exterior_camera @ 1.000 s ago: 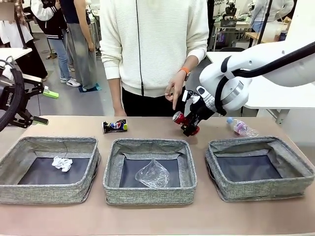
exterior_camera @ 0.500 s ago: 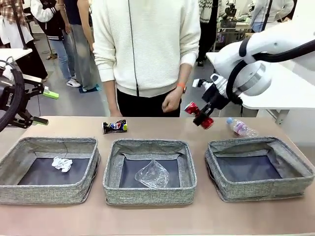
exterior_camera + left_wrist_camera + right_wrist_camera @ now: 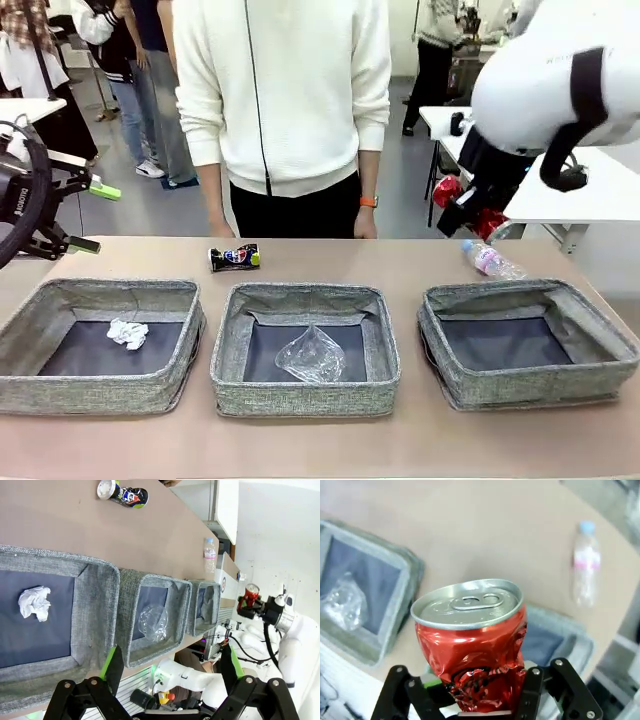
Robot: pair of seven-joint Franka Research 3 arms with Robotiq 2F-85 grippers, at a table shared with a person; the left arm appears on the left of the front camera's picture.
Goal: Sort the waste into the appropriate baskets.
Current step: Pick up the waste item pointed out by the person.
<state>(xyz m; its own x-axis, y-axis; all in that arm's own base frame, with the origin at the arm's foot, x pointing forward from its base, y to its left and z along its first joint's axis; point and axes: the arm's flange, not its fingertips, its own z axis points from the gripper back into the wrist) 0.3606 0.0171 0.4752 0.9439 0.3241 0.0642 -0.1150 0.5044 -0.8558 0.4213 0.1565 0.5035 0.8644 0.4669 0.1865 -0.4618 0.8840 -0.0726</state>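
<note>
Red can (image 3: 447,190) – dented, clenched in my right hand (image 3: 468,207), up in the air beyond the right bin (image 3: 520,292). My left hand (image 3: 170,665) hangs released, grasping nothing. Blue can (image 3: 233,257) and bottle (image 3: 490,260) lie on the desk (image 3: 330,440) – paper wad (image 3: 127,333) in the left bin (image 3: 100,290), plastic (image 3: 310,355) in the middle bin (image 3: 300,292)
</note>
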